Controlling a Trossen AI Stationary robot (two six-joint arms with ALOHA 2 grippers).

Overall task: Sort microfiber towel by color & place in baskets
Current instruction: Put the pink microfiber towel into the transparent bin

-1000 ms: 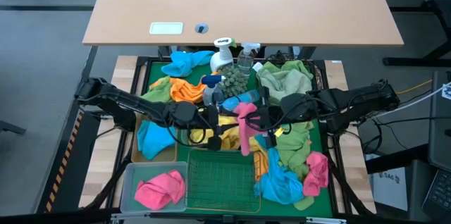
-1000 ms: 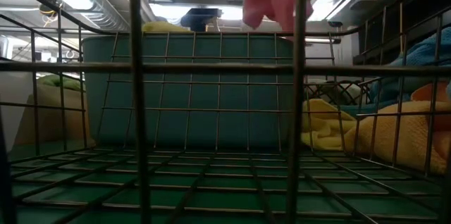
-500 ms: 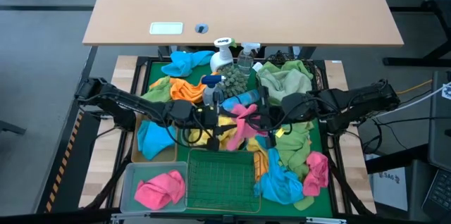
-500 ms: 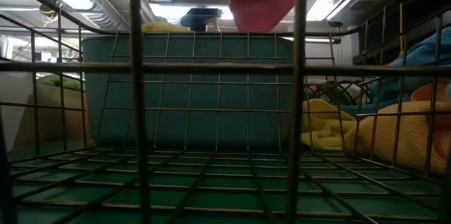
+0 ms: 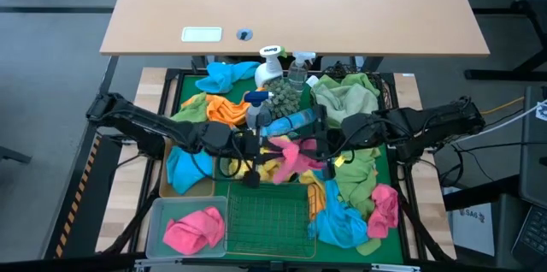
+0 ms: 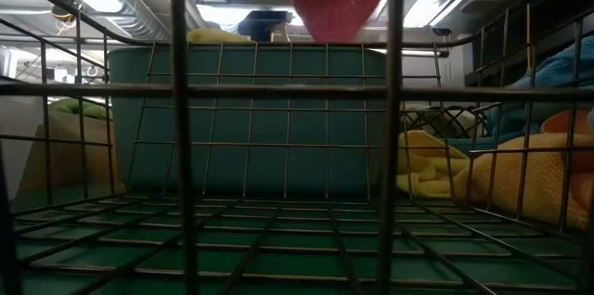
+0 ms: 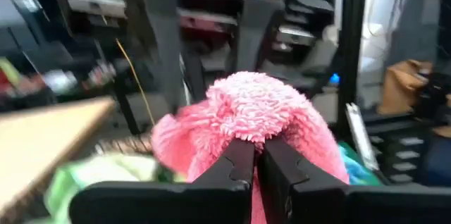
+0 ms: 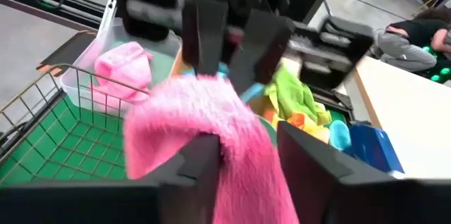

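Left gripper (image 7: 258, 159) pinching pink towel (image 5: 291, 154), held above teal tub (image 6: 241, 119) just behind green basket (image 5: 267, 216). Right gripper (image 8: 243, 157) fingers spread, towel draped between.

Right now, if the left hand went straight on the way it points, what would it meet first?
Most likely the right hand, facing it just behind the pink towel that the left hand pinches; depth is unclear.
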